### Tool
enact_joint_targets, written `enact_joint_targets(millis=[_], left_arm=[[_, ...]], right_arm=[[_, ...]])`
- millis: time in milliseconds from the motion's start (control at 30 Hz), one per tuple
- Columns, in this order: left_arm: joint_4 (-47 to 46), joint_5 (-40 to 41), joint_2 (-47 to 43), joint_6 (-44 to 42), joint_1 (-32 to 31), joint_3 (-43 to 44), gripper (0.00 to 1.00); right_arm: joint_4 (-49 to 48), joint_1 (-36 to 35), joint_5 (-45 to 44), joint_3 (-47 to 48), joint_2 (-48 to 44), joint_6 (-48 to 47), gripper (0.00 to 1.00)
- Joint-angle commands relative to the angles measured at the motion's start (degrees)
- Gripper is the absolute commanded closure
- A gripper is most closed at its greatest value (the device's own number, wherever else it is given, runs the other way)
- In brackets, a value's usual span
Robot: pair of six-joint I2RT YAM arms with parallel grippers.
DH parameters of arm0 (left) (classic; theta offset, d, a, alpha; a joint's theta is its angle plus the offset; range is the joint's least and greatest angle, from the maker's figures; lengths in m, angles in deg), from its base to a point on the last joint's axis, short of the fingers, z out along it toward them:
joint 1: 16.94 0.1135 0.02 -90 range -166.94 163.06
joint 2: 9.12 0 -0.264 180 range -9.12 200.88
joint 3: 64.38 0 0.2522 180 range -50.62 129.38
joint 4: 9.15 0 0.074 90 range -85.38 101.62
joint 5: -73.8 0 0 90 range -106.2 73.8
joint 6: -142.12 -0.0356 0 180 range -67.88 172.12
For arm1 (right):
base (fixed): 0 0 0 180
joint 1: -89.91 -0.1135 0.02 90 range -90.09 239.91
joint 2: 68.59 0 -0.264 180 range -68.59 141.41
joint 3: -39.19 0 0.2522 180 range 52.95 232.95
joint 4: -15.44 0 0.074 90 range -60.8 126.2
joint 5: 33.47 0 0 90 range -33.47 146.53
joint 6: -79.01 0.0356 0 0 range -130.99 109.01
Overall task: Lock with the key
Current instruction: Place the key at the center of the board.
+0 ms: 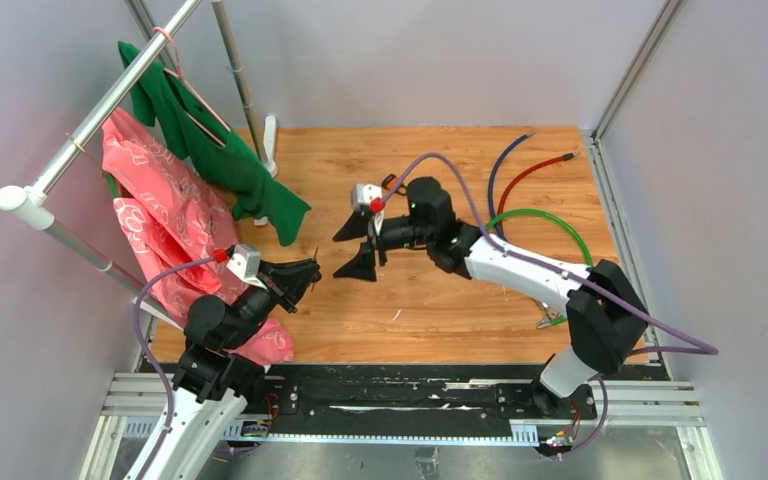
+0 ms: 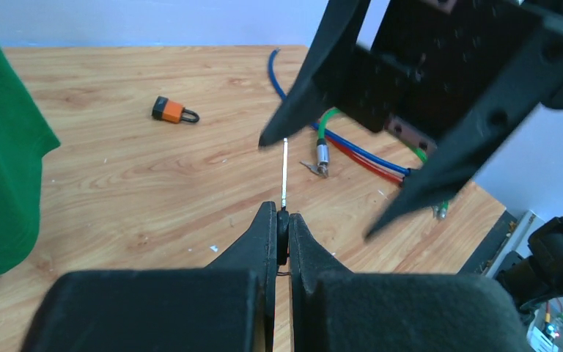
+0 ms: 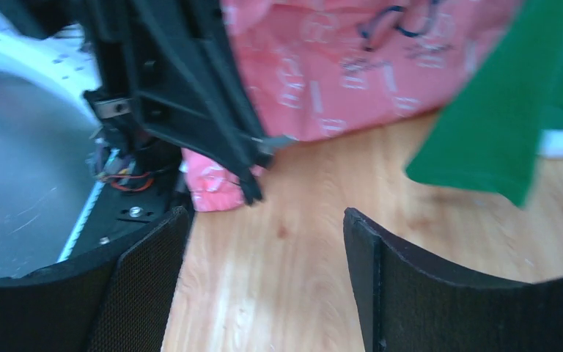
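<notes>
The left gripper point(image 2: 282, 220) is closed tight on the key point(image 2: 284, 172). It pinches the head end between its pads, and the thin metal blade sticks straight out toward the top of the left wrist view. The key is seen edge-on there, so its teeth cannot be made out.

The right gripper point(image 1: 338, 256) stands wide open and holds nothing. It hangs just beyond the key's tip, and its fingers are still a short way clear of the blade.

The orange and black padlock point(image 2: 172, 111) lies on its side on the wooden surface point(image 2: 117, 191), in the upper left of the left wrist view. It is well apart from both grippers and away from the loose cables point(image 2: 352, 150) at centre right.

The key is probably light, stiff and slick. With so little of it pinched, it could twist or slip if the blade is pushed off-axis.

The padlock looks small and hard, and light enough to skate on the wood under a push from the key. It is best clamped across the flat sides of its orange body, leaving the shackle and the keyway end free. Which end carries the keyway cannot be told from here.
</notes>
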Motion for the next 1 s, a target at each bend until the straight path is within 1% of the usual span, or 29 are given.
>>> enact_joint_targets(millis=[0,100,200,300,367,467,533,600,700,733,767,800,833,900,967], left_arm=[[-3.22,-3.21,-0.66,1.51,0.51,-0.91,1.0],[-3.25,-3.37,-0.45,1.58,0.51,-1.0,1.0],[-3.28,-3.44,-0.5,1.43,0.51,-0.99,1.0],[-3.3,-3.39,-0.51,1.36,0.51,-0.97,1.0],[-3.33,-3.31,-0.43,1.43,0.51,-0.99,1.0],[-3.34,-2.85,-0.33,1.35,0.51,-1.08,1.0],[-3.34,-2.69,-0.33,1.28,0.51,-1.15,1.0],[-3.34,-2.69,-0.33,1.33,0.51,-1.13,1.0],[-3.34,-2.69,-0.33,1.3,0.51,-1.09,1.0],[-3.33,-2.73,-0.34,1.32,0.51,-1.04,1.0],[-3.34,-2.69,-0.34,1.32,0.51,-1.02,1.0],[-3.34,-2.69,-0.33,1.27,0.51,-1.08,1.0],[-3.34,-2.69,-0.32,1.26,0.51,-1.08,1.0],[-3.34,-2.82,-0.42,1.26,0.51,-1.06,1.0],[-3.34,-2.78,-0.51,1.3,0.57,-1.04,1.0]], right_arm=[[-10.78,-4.97,3.63,-2.48,2.73,0.03,0.2],[-12.84,-5.99,3.7,-0.55,5.47,2.49,0.22],[-15.34,-6.45,5.74,0.13,7.58,6.18,0.28],[-15.88,-6.92,6.11,-0.35,8.24,7.06,0.33],[-17.39,-7.18,6.79,-0.82,8.41,8.03,0.32],[-20.45,-7.79,7.75,-1.07,8.81,10.28,0.28],[-23.28,-8.12,6.53,-1.54,9.06,12.37,0.29],[-26.8,-8.26,5.3,-2.38,9.53,14.97,0.33],[-28.45,-8.27,4.93,-2.37,10.11,15.89,0.5],[-28.28,-8.27,4.96,-2.24,10.22,15.92,0.54],[-28.06,-8.27,5.15,-2.17,10.26,15.67,0.55],[-27.68,-8.27,5.35,-2.09,10.31,15.43,0.55],[-27.03,-8.27,5.33,-2.04,10.3,15.02,0.52],[-25.61,-8.27,5.65,-2.04,10.27,13.98,0.43],[-23.95,-8.22,5.57,-2.08,10.27,12.93,0.38]])
